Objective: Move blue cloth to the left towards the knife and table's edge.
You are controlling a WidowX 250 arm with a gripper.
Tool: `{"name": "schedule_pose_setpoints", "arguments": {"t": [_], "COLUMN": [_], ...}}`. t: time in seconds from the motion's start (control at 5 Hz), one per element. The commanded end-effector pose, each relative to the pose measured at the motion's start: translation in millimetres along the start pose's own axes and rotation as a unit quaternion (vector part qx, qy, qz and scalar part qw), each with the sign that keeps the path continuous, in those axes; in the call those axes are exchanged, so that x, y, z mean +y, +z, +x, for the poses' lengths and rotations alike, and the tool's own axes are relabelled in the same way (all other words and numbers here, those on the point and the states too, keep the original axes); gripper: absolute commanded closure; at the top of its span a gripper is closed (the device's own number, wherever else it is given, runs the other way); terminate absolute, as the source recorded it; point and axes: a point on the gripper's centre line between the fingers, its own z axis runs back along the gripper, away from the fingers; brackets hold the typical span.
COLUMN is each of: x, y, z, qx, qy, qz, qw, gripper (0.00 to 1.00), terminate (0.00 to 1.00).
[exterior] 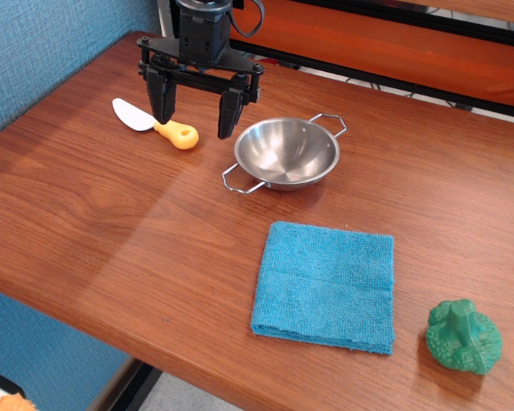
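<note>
The blue cloth [327, 286] lies flat and square on the table [111, 214], at the front right, below the steel bowl. The knife [156, 122] lies at the back left, with its white blade pointing left and its orange-yellow handle pointing right. My gripper [195, 120] is open and empty. It hangs over the back of the table, over the knife's handle and left of the bowl, far from the cloth.
A steel bowl [286, 154] with two wire handles stands at the back centre. A green toy vegetable [464, 336] sits at the front right, beside the cloth. A blue wall stands at the left. The table's front edge runs diagonally at the bottom left.
</note>
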Motion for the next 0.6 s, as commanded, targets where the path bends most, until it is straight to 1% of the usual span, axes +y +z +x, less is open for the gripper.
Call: {"name": "schedule_pose_setpoints", "arguments": {"t": [0.0,0.2,0.4], "x": [0.0,0.7,-7.3], "y": [0.0,12.3,25.9], "z": [0.0,-7.3,-19.6], "qx": [0.0,-0.009,-0.022], "qy": [0.0,-0.001,-0.006], "qz": [0.0,0.002,0.003], "qw": [1.0,1.0,0.9997], "gripper": [0.0,0.0,0.0], "terminate": [0.0,0.0,0.0]}}
